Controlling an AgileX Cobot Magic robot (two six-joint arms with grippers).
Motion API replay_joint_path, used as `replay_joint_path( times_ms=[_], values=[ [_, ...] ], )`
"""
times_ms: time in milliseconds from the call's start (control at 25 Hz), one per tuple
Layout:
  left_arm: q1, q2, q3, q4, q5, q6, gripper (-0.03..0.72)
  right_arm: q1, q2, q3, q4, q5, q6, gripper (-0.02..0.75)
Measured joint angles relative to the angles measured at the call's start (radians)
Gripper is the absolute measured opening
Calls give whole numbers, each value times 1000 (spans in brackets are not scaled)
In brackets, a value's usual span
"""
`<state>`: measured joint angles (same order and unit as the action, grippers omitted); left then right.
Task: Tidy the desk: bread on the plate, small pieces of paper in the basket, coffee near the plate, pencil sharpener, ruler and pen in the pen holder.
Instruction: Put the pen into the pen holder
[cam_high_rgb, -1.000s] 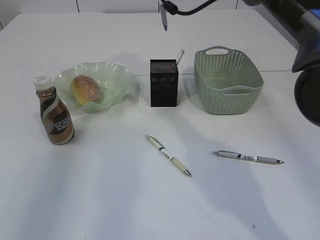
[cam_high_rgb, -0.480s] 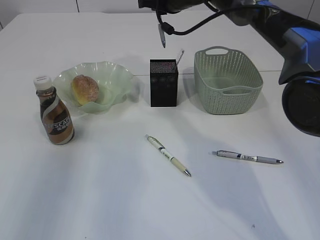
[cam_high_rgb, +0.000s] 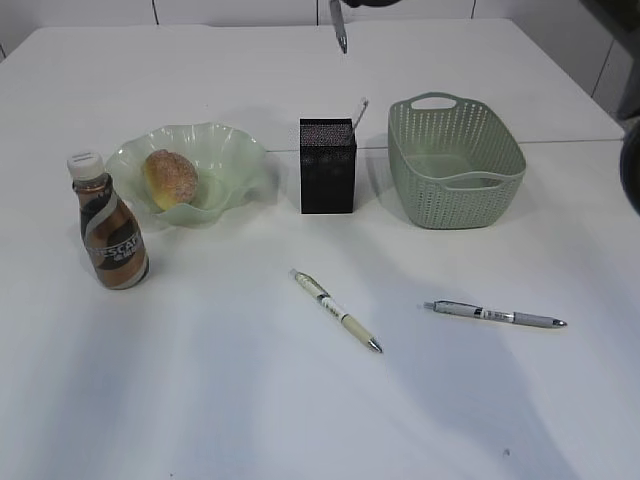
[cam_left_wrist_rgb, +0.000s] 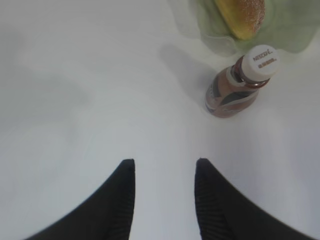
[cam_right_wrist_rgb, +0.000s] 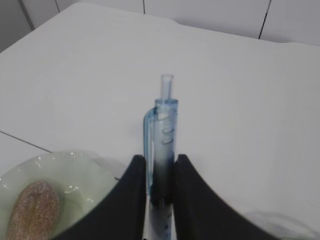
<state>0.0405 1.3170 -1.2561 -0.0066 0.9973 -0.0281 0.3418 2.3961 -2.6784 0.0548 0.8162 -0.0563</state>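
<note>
Two right fingers (cam_right_wrist_rgb: 131, 200) clamped on a blue pen (cam_right_wrist_rgb: 162, 145), left fingers (cam_left_wrist_rgb: 122, 200) apart, coffee (cam_left_wrist_rgb: 239, 82) well beyond them

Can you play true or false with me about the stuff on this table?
1. The bread sits on the green plate. True.
2. The coffee bottle has tipped over. False: it stands upright beside the plate.
3. Two pens lie flat on the desk: one and another. True.
4. The right pincer holds nothing. False: it grips a clear blue pen.
5. The pen holder stands inside the basket. False: it stands on the desk between plate and basket.
</note>
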Motion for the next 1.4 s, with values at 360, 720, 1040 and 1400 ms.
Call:
replay_joint_path(
  times_ms=[360, 720, 1040, 1400],
  values=[
    [0, 2, 0, -17, -1, 0, 275, 0, -90, 26, 0, 125, 0, 133],
    [0, 2, 0, -30, 3, 0, 275, 0, -157, 26, 0, 201, -2, 133],
    [0, 2, 0, -45, 3, 0, 275, 0, -249, 29, -3, 285, -2, 133],
    [0, 2, 0, -47, -2, 0, 275, 0, -379, 103, -7, 325, -2, 132]
  ],
)
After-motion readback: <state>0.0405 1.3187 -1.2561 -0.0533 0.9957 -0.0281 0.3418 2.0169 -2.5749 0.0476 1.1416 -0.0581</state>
